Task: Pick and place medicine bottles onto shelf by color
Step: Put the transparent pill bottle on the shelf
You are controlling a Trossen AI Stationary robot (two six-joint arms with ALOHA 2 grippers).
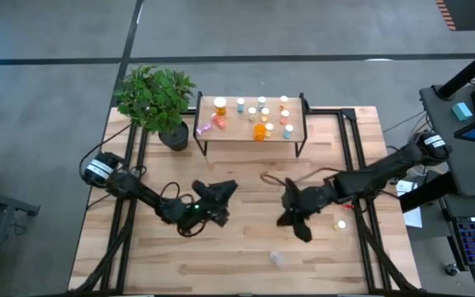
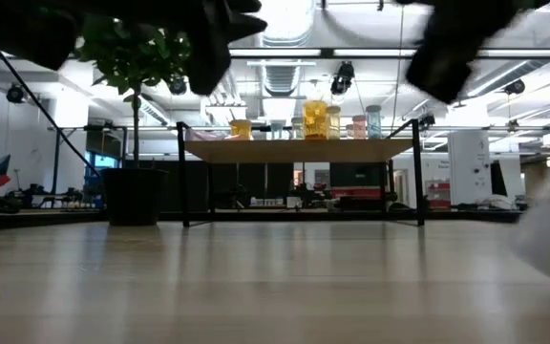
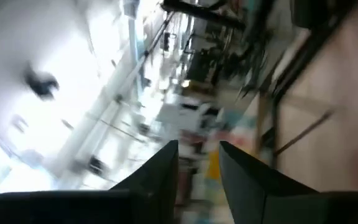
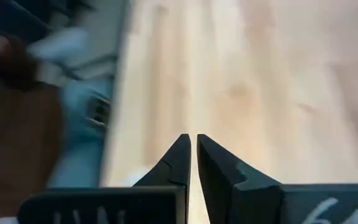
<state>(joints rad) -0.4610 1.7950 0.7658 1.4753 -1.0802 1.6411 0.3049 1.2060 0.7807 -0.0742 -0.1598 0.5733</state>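
Jaws: my right gripper [image 4: 193, 146] pressed together, empty; left gripper [image 3: 197, 155] slightly parted, empty. Bottle [image 1: 342, 223] at frame right looks light, rigid, slick; I'd pinch mid-body.

Even, bright overhead light falls on the table [image 1: 246, 247], and the arms cast only faint, soft shadows there. The left wrist view is heavily smeared with blur, white glare beyond the left claw [image 3: 197, 155] washing out the room. Past the right claw [image 4: 193, 146] the tabletop is soft and the table's edge streaked; ceiling lamps glare in the low view.
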